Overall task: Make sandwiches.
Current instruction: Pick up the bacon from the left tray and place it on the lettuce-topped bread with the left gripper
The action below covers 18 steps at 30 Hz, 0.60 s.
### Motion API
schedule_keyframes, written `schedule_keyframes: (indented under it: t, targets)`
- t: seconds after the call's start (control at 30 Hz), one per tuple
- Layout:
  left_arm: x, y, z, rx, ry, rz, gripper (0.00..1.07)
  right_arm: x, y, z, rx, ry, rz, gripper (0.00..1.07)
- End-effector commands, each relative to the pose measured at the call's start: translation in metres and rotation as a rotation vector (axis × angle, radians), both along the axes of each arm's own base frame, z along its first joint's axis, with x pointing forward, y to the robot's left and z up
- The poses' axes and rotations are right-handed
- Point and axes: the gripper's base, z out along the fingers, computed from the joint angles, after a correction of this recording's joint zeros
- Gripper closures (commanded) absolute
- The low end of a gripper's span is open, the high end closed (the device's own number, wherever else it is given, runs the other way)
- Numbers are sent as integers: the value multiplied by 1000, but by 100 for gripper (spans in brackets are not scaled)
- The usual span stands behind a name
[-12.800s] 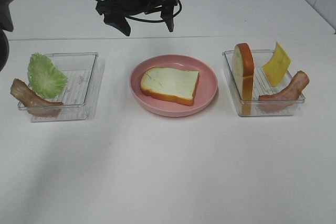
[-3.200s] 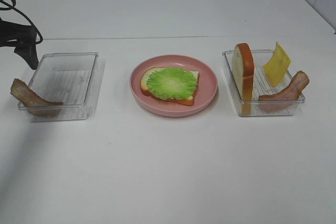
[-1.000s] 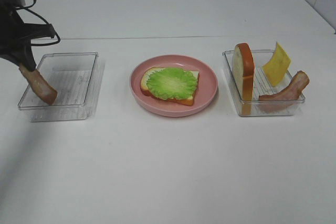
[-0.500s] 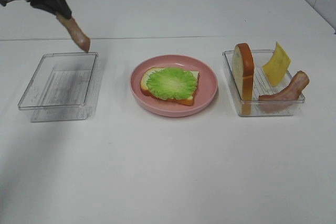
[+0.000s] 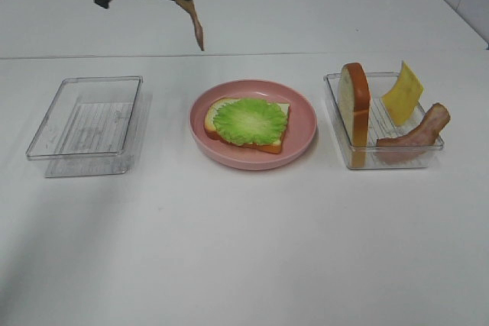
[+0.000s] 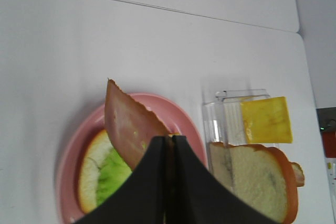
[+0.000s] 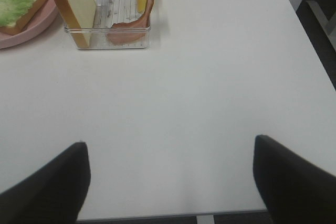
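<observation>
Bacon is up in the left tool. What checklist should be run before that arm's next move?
1. Grip: ok. The left tool is shut on the bacon.
2. Bacon over the lettuce: cannot tell. In the high view it hangs high, up-left of the plate.
3. Lettuce flat on the bottom bread: ok.
4. Right tool open and away from the plate: ok.
5. Top bread and cheese waiting in the right tray: ok.
</observation>
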Motion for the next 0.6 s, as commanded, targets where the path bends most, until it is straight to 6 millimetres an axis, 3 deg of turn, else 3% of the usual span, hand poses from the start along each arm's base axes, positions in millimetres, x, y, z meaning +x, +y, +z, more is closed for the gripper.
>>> schedule_keyframes:
  t: [0.03, 0.07, 0.13, 0.23, 0.3, 0.37, 0.6]
  targets:
    - [2, -31, -24, -97, 32, -24, 107, 1, 0, 0, -7, 1, 0, 25]
    - [2, -31, -24, -97, 32, -24, 107, 1, 0, 0, -7, 1, 0, 25]
    - [2, -47, -44, -159, 81, -39, 107, 1, 0, 0, -7, 1, 0, 25]
    - [3, -52, -50, -183, 94, -40, 107, 1, 0, 0, -7, 1, 0, 25]
    - [5, -68, -70, -297, 140, -35, 107, 1, 0, 0, -7, 1, 0, 25]
    - [5, -75, -79, -342, 152, -41, 107, 1, 0, 0, -7, 1, 0, 25]
    - [7, -86, -102, -431, 196, -37, 107, 1, 0, 0, -7, 1, 0, 25]
